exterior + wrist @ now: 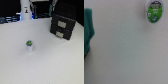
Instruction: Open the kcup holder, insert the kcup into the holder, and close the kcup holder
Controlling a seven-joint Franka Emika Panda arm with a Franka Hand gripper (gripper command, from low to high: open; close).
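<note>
The kcup (30, 46), a small white cup with a green top, stands upright on the white table toward the exterior view's left of centre. It also shows from above near the wrist view's edge as the kcup (152, 12). The kcup holder (63, 26), a black box with grey rectangular recesses on its front, sits at the exterior view's back right, well apart from the cup. No drawer is seen sticking out of it. My gripper's fingers show at the exterior view's top centre.
A tall white object with a blue base (25, 10) stands at the back of the exterior view's left, with dark clutter behind the white table (45, 65). A teal-green shape (88, 27) lies at the wrist view's edge.
</note>
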